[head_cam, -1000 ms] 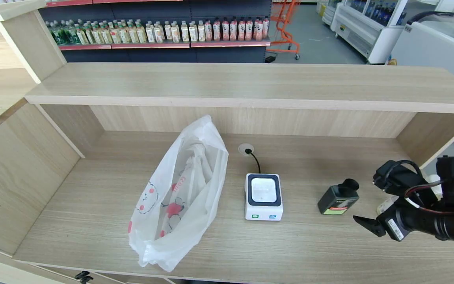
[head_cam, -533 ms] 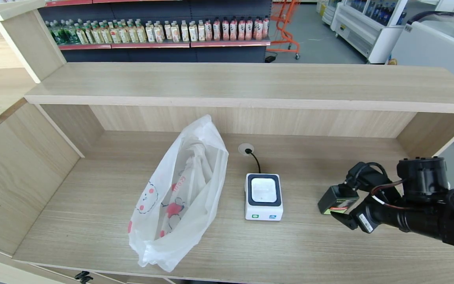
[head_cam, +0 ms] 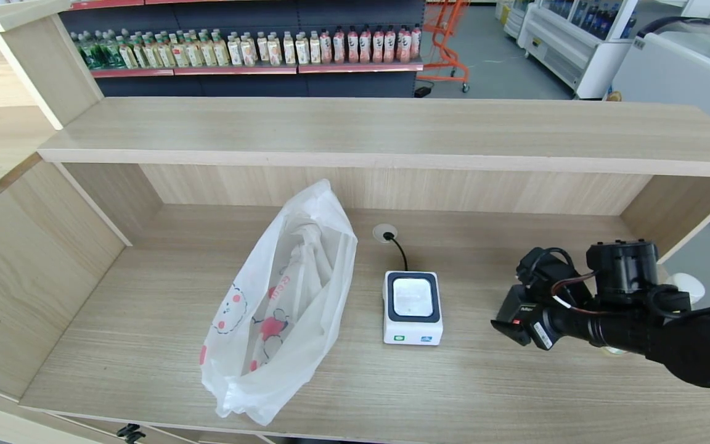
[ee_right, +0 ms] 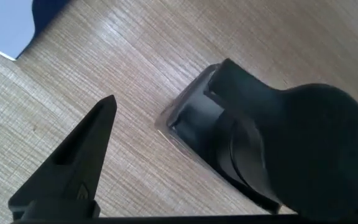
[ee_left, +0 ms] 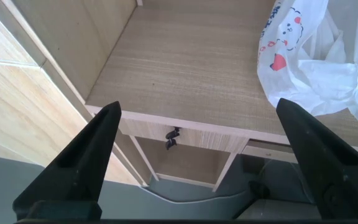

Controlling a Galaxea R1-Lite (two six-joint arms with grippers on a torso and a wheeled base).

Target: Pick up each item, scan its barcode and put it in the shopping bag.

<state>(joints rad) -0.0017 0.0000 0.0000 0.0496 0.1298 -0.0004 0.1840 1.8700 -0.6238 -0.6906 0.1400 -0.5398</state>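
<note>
A dark bottle (ee_right: 229,130) with a black cap stands on the counter right of the scanner (head_cam: 412,306). In the head view my right gripper (head_cam: 511,322) hangs over it and hides nearly all of it. The gripper is open; in the right wrist view one finger (ee_right: 73,174) is beside the bottle, not touching it. The white shopping bag (head_cam: 281,296) with red cartoon prints lies left of the scanner, mouth towards the counter's back. My left gripper (ee_left: 194,165) is open and holds nothing, out past the counter's front edge and above its top near the bag's bottom (ee_left: 316,56).
The wooden counter (head_cam: 453,382) has side walls and a raised shelf behind. The scanner's cable runs to a hole (head_cam: 384,234) at the back. A white item (head_cam: 686,286) lies partly behind my right arm.
My right arm has swung left from the counter's right end, and its open gripper now covers the dark bottle. The bag, the scanner and the bottle have stayed in place.
</note>
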